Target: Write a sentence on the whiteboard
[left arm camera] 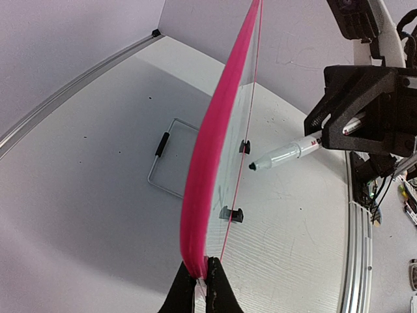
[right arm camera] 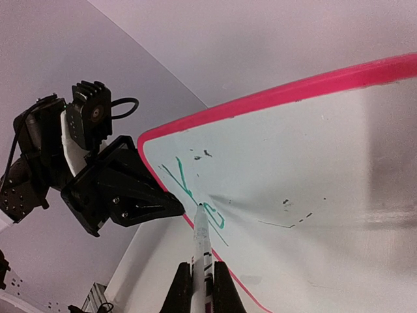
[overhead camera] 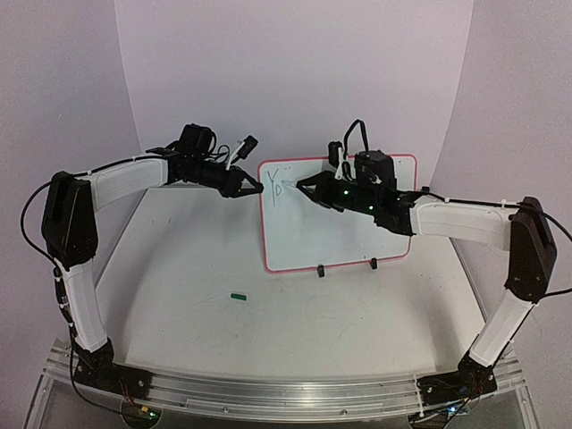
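The whiteboard (overhead camera: 335, 234) stands upright on the table, red-framed, on two black clip feet (overhead camera: 320, 269). My left gripper (overhead camera: 256, 189) is shut on its left edge; the left wrist view shows the jaws (left arm camera: 202, 268) pinching the red frame (left arm camera: 212, 143). My right gripper (overhead camera: 306, 188) is shut on a marker (right arm camera: 202, 235), whose tip touches the board beside the green letters. The sentence (right arm camera: 195, 186) stands as a green "Yo" near the board's top left corner (overhead camera: 278, 185). The left wrist view also shows the marker (left arm camera: 287, 153) pointing at the board's face.
A small green marker cap (overhead camera: 238, 296) lies on the table in front of the board, left of centre. A wire stand (left arm camera: 171, 160) lies flat behind the board. An aluminium rail (overhead camera: 268, 390) runs along the near edge between the arm bases.
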{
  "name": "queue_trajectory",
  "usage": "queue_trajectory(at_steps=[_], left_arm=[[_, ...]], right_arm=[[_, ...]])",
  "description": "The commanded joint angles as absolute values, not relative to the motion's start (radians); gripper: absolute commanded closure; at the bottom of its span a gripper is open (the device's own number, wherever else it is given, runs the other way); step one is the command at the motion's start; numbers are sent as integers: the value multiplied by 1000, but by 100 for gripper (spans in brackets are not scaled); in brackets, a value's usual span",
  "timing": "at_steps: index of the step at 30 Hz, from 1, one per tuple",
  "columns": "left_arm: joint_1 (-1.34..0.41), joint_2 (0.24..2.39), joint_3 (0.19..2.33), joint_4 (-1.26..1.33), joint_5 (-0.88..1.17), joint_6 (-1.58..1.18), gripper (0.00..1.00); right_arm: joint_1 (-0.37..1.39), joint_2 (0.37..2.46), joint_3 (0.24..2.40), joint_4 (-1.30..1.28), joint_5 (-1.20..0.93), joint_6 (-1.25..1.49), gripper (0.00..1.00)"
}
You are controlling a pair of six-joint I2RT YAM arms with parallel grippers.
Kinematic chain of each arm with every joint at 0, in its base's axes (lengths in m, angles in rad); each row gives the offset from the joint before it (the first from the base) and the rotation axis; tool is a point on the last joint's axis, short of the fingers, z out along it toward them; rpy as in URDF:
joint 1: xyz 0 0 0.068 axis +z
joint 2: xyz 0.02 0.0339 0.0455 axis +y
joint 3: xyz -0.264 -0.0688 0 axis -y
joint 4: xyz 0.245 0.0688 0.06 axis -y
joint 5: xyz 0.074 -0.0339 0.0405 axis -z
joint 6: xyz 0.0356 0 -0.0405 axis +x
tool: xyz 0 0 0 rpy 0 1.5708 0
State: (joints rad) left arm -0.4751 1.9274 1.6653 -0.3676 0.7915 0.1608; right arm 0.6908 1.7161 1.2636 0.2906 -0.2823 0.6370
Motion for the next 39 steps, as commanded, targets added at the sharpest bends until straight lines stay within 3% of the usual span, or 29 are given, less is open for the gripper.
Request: queue_trajectory(at_steps=[1,26,39], left_arm=[[-502,1917,1653,-415,756,202,100],[-506,1914,1653,-416,755,202,100],[-508,1910,1649,-416,753,203,100]], right_arm=[[681,1720,1280,311,-254,645,100],[676,1700,1170,303,-231,668,100],[677,1652,1234,284,-179,632,100]])
